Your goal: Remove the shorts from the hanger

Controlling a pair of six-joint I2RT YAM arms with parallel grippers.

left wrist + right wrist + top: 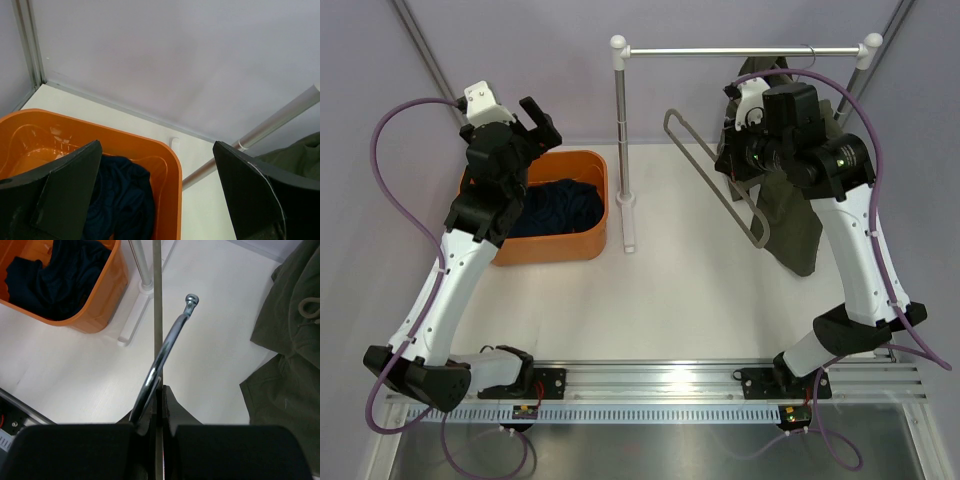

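The navy shorts [557, 205] lie crumpled in the orange bin [600, 200]; they also show in the left wrist view [120, 200] and the right wrist view [55, 270]. My left gripper [156, 145] is open and empty above the bin's far edge. My right gripper [161, 390] is shut on a bare metal hanger [715, 180], holding it by its chrome hook [170, 340] above the table. The olive shorts [790, 215] hang down from the rail's right end, just right of the hanger and partly hidden by my right arm; their drawstring waist shows in the right wrist view [295, 315].
A clothes rail [740, 51] spans the back on two posts; the left post [620, 120] stands on a white foot between the bin and the hanger. Grey walls close the back and sides. The arm bases' track runs along the near edge [650, 385].
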